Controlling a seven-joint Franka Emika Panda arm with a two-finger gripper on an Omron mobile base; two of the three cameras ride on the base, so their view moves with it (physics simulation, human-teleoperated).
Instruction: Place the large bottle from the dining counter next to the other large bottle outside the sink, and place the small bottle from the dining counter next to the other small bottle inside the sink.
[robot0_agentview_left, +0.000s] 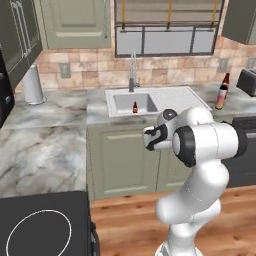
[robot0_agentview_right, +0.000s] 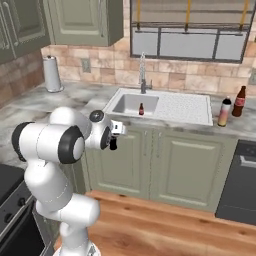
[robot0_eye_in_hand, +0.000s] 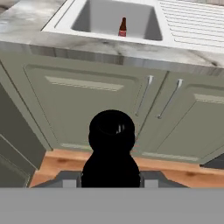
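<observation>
Held: small black bottle (robot0_eye_in_hand: 111, 151), clamped in my gripper (robot0_eye_in_hand: 111, 181), near the cabinet front. Step: carry to sink (robot0_eye_in_hand: 65, 19). Next: lift over the rim, beside the small brown bottle (robot0_eye_in_hand: 123, 27).

I'm in a home kitchen: sink (robot0_agentview_left: 146, 95) with tap (robot0_agentview_left: 132, 71) in marble counter (robot0_agentview_left: 60, 107), green cabinets (robot0_agentview_right: 150, 165), tiled backsplash (robot0_agentview_left: 90, 67), stovetop (robot0_agentview_left: 42, 225), wood floor (robot0_agentview_right: 165, 230).

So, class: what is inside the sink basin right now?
One small brown bottle stands upright on the floor of the sink, about midway between its left and right walls, below the tap. The near wall hides the front strip of the basin floor.
</observation>
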